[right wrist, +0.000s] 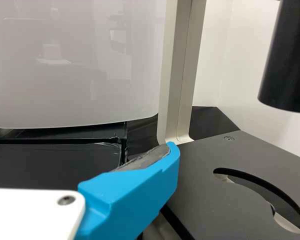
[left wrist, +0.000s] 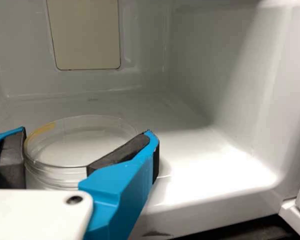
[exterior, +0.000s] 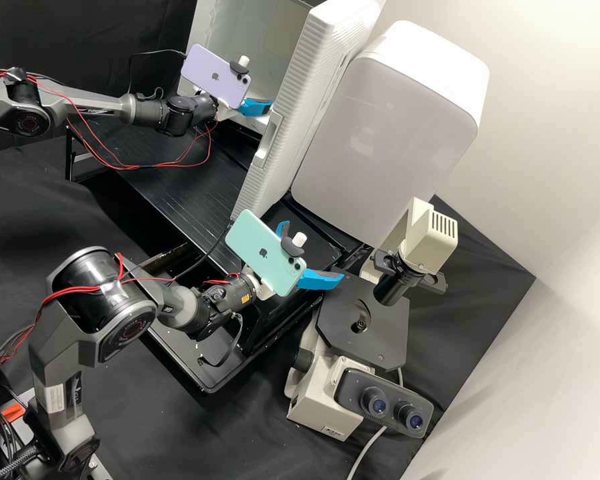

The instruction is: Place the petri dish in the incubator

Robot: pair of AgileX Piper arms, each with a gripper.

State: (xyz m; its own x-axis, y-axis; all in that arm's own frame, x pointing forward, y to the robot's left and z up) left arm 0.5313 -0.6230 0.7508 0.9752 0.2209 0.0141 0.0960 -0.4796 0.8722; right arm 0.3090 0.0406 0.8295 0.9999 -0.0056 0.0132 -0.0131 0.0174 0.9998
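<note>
The clear round petri dish (left wrist: 80, 145) rests on the white floor of the incubator (left wrist: 215, 165), near the front of the chamber. My left gripper (left wrist: 85, 135) is shut on the dish, one black pad on each side of its wall. In the high view this left gripper (exterior: 257, 107) is inside the incubator's open chamber (exterior: 233, 40), beside the open door (exterior: 380, 127). My right gripper (exterior: 321, 279) stands open and holds nothing, low at the edge of the microscope stage (right wrist: 230, 175), in front of the door; both blue fingers show there.
A white microscope (exterior: 353, 373) with a black stage (exterior: 363, 327) and a hanging condenser (right wrist: 290, 55) stands at the right front. A raised black platform (exterior: 180, 187) carries the incubator. Red cables (exterior: 113, 157) trail along both arms. The open door stands between the two grippers.
</note>
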